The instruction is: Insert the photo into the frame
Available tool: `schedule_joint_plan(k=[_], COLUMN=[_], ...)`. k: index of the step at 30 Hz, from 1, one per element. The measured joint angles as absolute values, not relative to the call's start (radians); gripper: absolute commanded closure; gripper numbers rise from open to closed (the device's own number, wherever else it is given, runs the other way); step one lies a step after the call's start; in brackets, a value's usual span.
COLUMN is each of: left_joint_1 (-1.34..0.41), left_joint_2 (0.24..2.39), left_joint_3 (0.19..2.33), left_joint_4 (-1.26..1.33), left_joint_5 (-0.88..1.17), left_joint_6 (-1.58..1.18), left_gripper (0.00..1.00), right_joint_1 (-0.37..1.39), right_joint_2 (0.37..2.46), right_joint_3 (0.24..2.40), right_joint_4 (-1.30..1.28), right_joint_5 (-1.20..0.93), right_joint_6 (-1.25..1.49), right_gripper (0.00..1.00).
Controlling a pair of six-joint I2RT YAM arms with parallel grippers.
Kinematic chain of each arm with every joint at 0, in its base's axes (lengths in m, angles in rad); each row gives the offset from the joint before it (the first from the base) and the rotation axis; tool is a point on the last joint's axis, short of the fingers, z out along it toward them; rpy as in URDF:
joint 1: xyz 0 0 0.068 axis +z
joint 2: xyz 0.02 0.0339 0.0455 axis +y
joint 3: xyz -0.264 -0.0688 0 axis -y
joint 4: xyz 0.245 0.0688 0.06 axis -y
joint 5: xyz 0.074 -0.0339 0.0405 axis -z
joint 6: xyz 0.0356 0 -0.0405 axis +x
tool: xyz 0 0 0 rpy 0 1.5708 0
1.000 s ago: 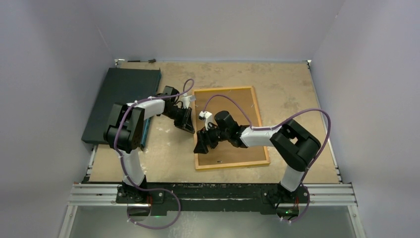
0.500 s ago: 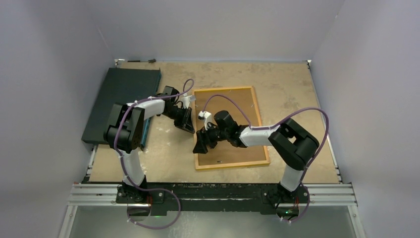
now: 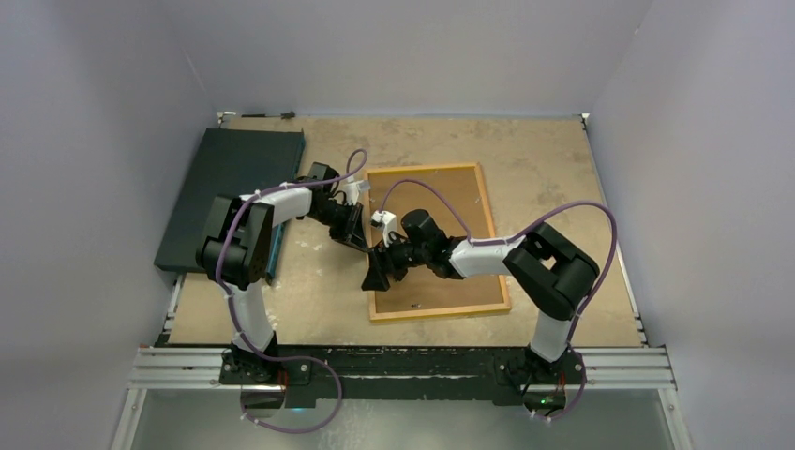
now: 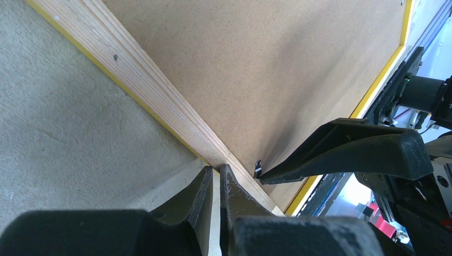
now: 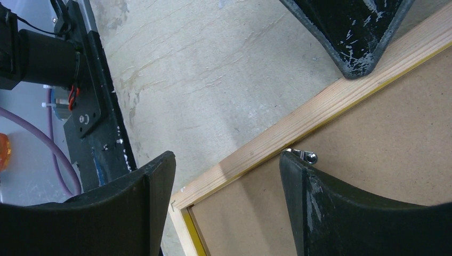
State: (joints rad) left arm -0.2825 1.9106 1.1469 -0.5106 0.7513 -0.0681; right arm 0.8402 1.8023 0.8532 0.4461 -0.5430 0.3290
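Right gripper (image 5: 226, 160): jaws spread wide, holding nothing. They straddle the left rail of the frame (image 5: 320, 106), one finger (image 5: 144, 197) over the bare table (image 5: 213, 64) and the other over the backing board (image 5: 384, 160). The inner fingertip (image 4: 277, 172) sits at a small metal tab (image 5: 304, 156) on the rail's inner edge.

Left gripper (image 4: 216, 173): fingers nearly together with a thin slit between them and nothing seen gripped. Its tips rest on the same rail, just beside the right gripper.

In the top view the frame (image 3: 441, 310) lies back up at table centre, with the brown board inside it. A purple cable (image 3: 422, 182) arcs over the board. A dark slab (image 3: 230, 187) lies at upper left, well apart.
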Motion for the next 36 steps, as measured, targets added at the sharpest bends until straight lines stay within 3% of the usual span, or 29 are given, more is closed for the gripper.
schedule_joint_plan(k=[21, 29, 36], left_joint_1=[-0.279, -0.266, -0.218], left_joint_2=[1.908, 1.908, 1.888], left_joint_3=[1.148, 1.242, 1.305], left_joint_4=[-0.487, -0.517, -0.535], left_joint_5=[0.743, 0.728, 0.730], left_joint_6=[-0.067, -0.067, -0.039], left_gripper=[0.94, 0.79, 0.74], right_joint_1=[0.844, 0.828, 0.755], right_joint_2=[1.830, 1.807, 1.577], right_joint_3=[0.865, 0.908, 0.913], right_joint_4=[0.497, 0.459, 0.270], right_joint_5=[-0.536, -0.541, -0.533], right_joint_6=[0.341, 0.338, 0.318], right_gripper=[0.22, 0.17, 0.13])
